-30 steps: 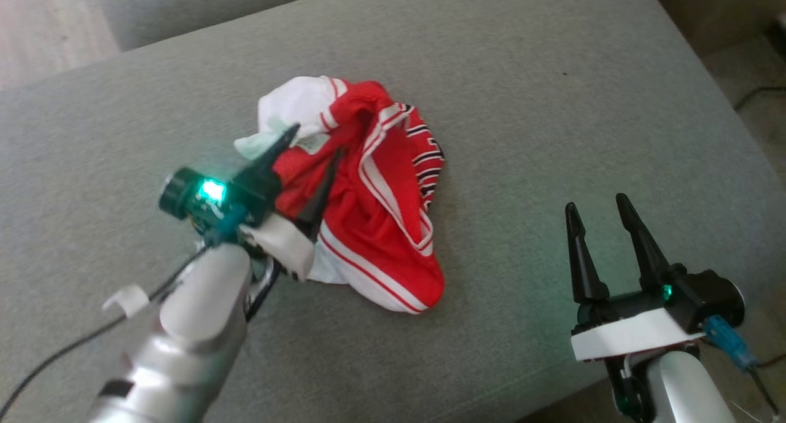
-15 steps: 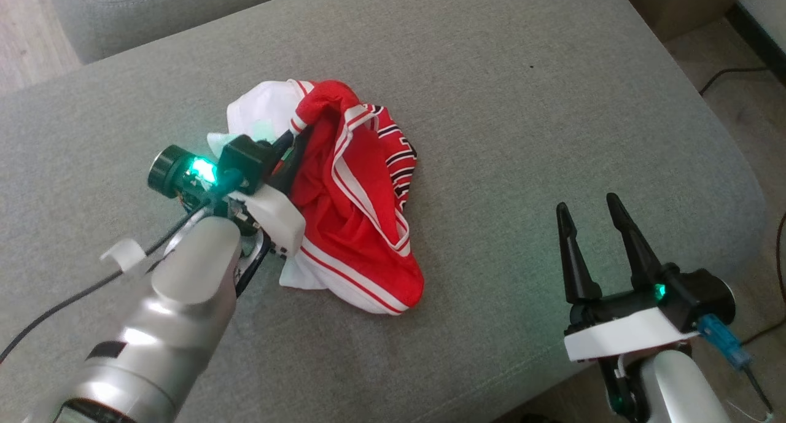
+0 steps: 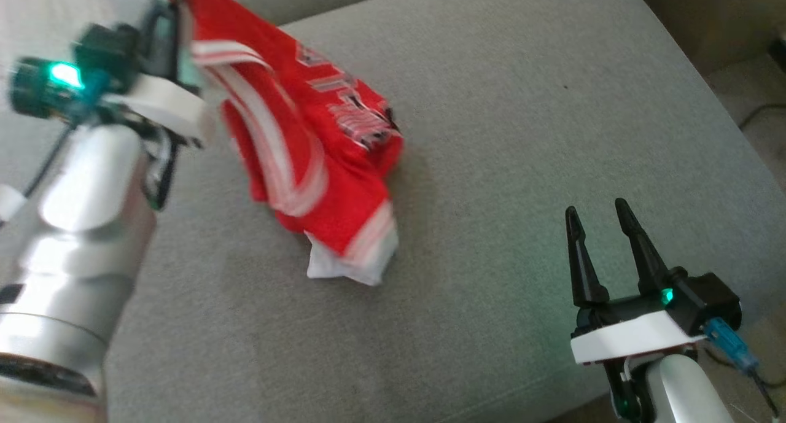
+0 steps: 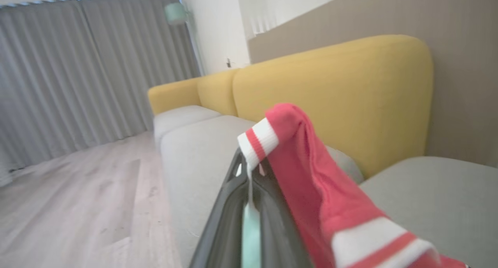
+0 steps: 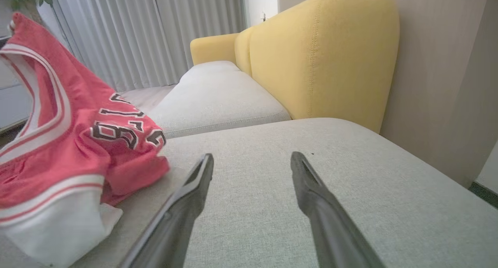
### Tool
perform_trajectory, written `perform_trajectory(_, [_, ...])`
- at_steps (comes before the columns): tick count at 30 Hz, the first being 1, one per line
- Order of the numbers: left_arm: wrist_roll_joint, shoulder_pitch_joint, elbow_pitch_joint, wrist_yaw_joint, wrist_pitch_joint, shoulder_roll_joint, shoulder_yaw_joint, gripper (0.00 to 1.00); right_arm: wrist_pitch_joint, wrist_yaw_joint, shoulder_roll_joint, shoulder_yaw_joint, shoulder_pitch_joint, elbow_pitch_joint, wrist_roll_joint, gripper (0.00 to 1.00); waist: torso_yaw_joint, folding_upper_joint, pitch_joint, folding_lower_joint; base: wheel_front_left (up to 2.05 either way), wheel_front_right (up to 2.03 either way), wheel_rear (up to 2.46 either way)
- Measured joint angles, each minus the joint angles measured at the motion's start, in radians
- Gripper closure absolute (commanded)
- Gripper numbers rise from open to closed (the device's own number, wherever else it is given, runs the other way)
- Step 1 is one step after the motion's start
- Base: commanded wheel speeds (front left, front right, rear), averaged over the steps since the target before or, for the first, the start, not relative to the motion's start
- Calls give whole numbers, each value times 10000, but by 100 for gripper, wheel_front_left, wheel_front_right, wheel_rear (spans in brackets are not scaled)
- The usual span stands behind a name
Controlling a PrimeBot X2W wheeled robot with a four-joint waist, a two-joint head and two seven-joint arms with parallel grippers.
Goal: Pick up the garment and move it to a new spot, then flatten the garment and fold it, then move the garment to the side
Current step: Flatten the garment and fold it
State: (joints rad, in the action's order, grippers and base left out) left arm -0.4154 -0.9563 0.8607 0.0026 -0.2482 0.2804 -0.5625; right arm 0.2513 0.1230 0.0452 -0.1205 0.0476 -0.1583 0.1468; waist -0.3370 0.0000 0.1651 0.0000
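Note:
The garment (image 3: pixel 307 140) is a red jersey with white stripes and dark lettering. It hangs from my left gripper (image 3: pixel 169 27) at the upper left of the head view, its lower end resting on the grey cushion (image 3: pixel 522 134). The left wrist view shows the left gripper (image 4: pixel 249 170) shut on a striped edge of the garment (image 4: pixel 311 170). My right gripper (image 3: pixel 599 217) stands open at the lower right, apart from the cloth, with nothing between its fingers. In the right wrist view the garment (image 5: pixel 70 143) hangs to the left of the right gripper (image 5: pixel 251 161).
The grey cushion (image 5: pixel 350 182) ends at a rounded edge on the right, with floor and a cable (image 3: pixel 758 97) beyond. A yellow sofa back (image 5: pixel 323 54) rises behind it. Another grey seat (image 5: pixel 218 93) lies further off, with grey curtains (image 4: pixel 78 65) and wooden floor (image 4: pixel 78 205) behind.
My left gripper shut on the garment and lifted it up and to the left, so the cloth stretched out from its crumpled heap. The right gripper stayed put.

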Motion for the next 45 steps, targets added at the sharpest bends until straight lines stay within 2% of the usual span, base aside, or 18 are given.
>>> perform_trajectory(7, [163, -237, -1064, 1080, 525, 698, 188, 100, -2, 0, 2, 15, -326, -127, -82, 0, 522, 0, -522, -1, 0, 0, 0])
perform_trajectory(15, [757, -598, -3279, 2554, 2130, 1536, 232, 100, -2, 0, 2, -226, -601, -226, -163, 0, 954, 0, -1110, -1, 0, 0, 0])
perform_trajectory(18, [825, -616, -4314, 2865, 2851, 1848, 244, 100, -2, 0, 2, -261, -611, -251, -163, 0, 987, 0, -1235, -2, 0, 0, 0])
perform_trajectory(20, [821, -490, -5055, 2894, 3363, 1981, 192, 100, 0, 0, 2, -263, -612, -255, -161, 0, 967, 0, -1250, -2, 0, 0, 0])
perform_trajectory(24, [711, 306, -6598, 3058, 4194, 1944, -153, 100, 0, 0, 2, -259, -611, -257, -150, 0, 930, 0, -1162, -1, 0, 0, 0])
perform_trajectory(28, [604, 1322, -7751, 3267, 4740, 1478, -807, 100, 0, 0, 2, -314, -598, -261, -121, 0, 810, 0, -1007, 0, 0, 0, 0])
perform_trajectory(32, [600, 1851, -8002, 3363, 5124, 635, -1732, 100, -2, 0, 4, -447, -511, -268, 81, 0, 569, 0, -797, 0, 0, 0, 0])
perform_trajectory(36, [604, 1889, -7373, 3275, 5212, -410, -2604, 100, 0, 0, 4, -763, -75, -207, 424, 0, 125, 0, -492, 0, 0, 0, 0])
perform_trajectory(39, [606, 1853, -6552, 3005, 5221, -1091, -3154, 100, -2, 0, 10, -1070, 291, -119, 830, 0, -352, 0, -208, 0, 0, 0, 0])
perform_trajectory(43, [656, 1652, -5503, 2637, 5049, -1678, -3661, 100, 0, 0, 12, -1327, 430, -48, 1319, 0, -1085, 0, 172, 1, 0, 0, 0])
perform_trajectory(45, [658, 1527, -5294, 2581, 4932, -1779, -3764, 100, 0, 0, 12, -1377, 428, -44, 1459, 0, -1272, 0, 269, 1, 0, 0, 0])
